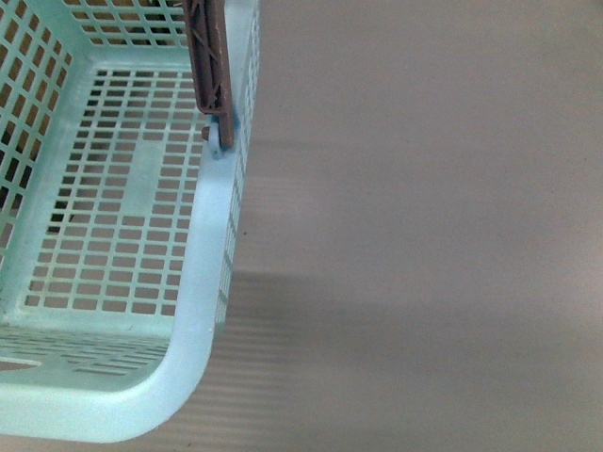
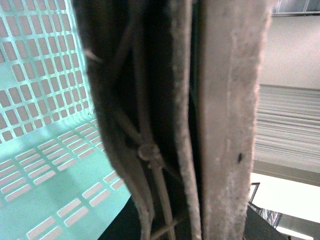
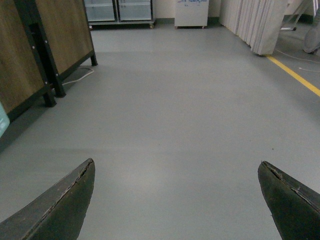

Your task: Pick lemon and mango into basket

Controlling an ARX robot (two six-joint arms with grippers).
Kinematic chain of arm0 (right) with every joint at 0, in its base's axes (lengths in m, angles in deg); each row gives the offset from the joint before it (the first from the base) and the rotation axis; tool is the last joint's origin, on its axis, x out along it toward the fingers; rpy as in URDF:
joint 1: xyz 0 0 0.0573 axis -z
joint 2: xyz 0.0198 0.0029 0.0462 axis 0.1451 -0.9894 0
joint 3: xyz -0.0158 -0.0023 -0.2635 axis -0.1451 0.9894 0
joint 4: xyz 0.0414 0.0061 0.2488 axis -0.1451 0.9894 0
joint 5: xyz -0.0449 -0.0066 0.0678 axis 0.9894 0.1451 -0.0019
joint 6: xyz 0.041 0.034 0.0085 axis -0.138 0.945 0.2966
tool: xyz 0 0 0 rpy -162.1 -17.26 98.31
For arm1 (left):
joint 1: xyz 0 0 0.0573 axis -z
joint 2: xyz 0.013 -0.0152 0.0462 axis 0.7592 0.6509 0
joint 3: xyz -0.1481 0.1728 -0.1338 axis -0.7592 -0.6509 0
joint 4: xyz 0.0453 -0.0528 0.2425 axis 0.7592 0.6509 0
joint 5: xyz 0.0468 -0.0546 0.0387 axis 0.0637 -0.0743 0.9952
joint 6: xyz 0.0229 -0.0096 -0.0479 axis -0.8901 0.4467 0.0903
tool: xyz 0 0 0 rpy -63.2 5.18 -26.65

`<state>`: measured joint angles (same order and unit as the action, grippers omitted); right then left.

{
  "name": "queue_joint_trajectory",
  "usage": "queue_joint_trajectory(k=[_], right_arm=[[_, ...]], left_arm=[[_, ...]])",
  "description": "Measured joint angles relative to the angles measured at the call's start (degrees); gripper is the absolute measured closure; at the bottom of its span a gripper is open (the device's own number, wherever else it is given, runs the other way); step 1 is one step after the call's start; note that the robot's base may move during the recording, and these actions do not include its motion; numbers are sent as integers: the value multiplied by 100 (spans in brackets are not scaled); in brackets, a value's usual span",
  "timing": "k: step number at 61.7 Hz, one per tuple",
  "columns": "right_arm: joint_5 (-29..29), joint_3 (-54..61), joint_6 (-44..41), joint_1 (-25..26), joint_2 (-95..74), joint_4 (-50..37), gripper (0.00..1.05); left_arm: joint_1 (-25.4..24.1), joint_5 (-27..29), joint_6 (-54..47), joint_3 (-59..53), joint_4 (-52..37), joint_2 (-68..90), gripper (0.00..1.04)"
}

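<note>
Neither lemon nor mango shows, only the basket (image 1: pixel 203 282), its visible floor bare; the right claw (image 3: pixel 176 164) gapes wide, empty, the left claw (image 2: pixel 192 150) I cannot read, and such smooth, firm, roll-prone fruit likely wants pinching across its middle.

Ahead of my right wrist: grey floor (image 3: pixel 190 110), yellow line (image 3: pixel 295 75), wooden panels (image 3: pixel 60 35) on black legs, pale curtain (image 3: pixel 255 22), glass-door fridges (image 3: pixel 120 10) and white cabinet (image 3: pixel 191 12) far back.

Empty light-green slotted basket (image 1: pixel 203 311)
</note>
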<state>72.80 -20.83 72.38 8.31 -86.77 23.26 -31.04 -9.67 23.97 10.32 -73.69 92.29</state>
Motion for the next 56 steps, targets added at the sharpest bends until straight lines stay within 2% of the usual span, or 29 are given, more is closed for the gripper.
queue_joint_trajectory(k=[56], right_arm=[[-2,0,0,0,0,0,9]], left_arm=[[2,-9,-61,-85,35,20,88]])
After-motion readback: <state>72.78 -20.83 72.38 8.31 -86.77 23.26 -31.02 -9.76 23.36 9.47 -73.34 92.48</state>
